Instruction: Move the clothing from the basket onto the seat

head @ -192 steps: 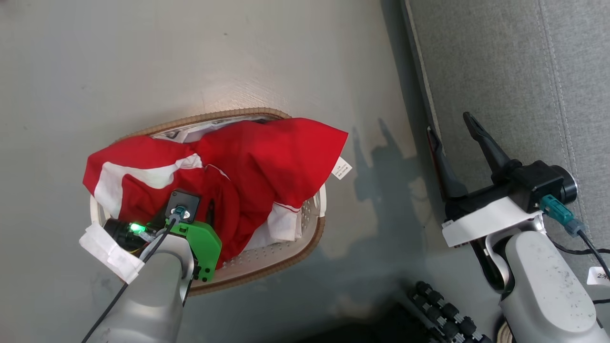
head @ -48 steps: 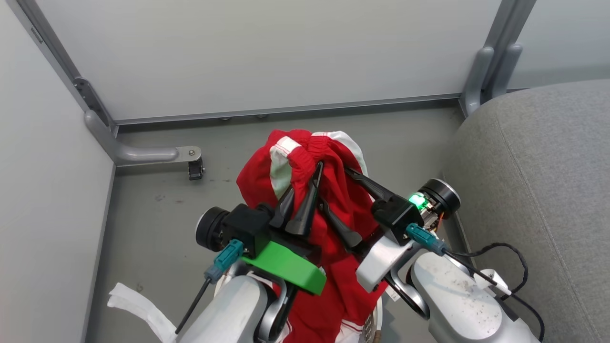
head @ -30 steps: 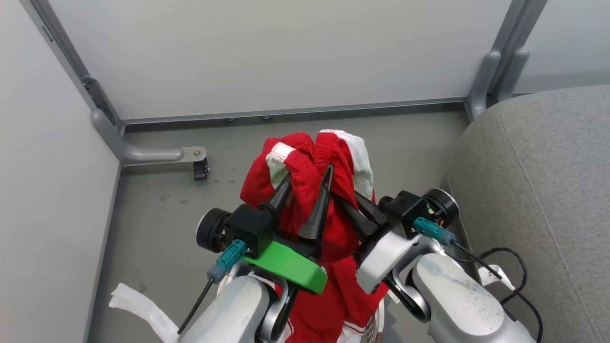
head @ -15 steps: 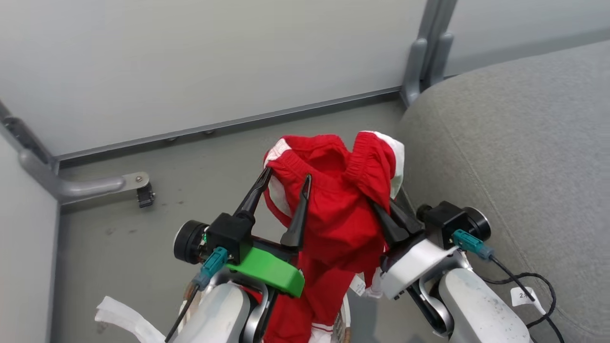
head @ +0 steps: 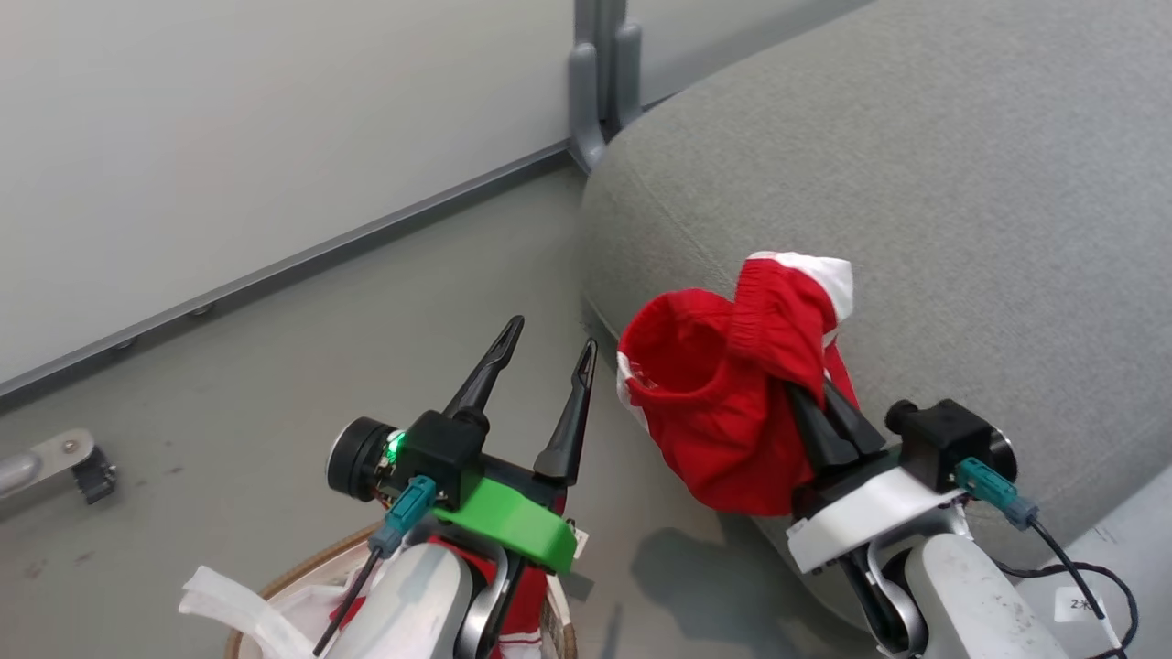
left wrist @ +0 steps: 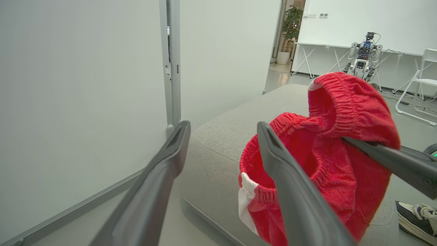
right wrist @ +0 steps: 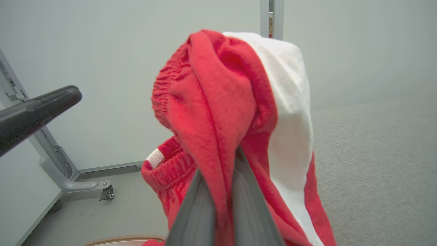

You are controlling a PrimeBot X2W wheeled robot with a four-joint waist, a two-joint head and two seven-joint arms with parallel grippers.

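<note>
Clothing, one red garment (head: 723, 412) with an elastic waistband, hangs pinched between the pressed-together fingers of the right gripper (head: 810, 412), at the rounded left edge of the one grey seat (head: 916, 165). Just beside it the left gripper (head: 554, 337) is spread and empty. Below that arm, a second red piece (head: 529, 595) lies in the single basket (head: 293, 572).

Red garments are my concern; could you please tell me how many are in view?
2. A pair of red shorts hangs clamped in the right end effector by the seat; another red garment lies in the basket, mostly hidden, so more may sit beneath.
</note>
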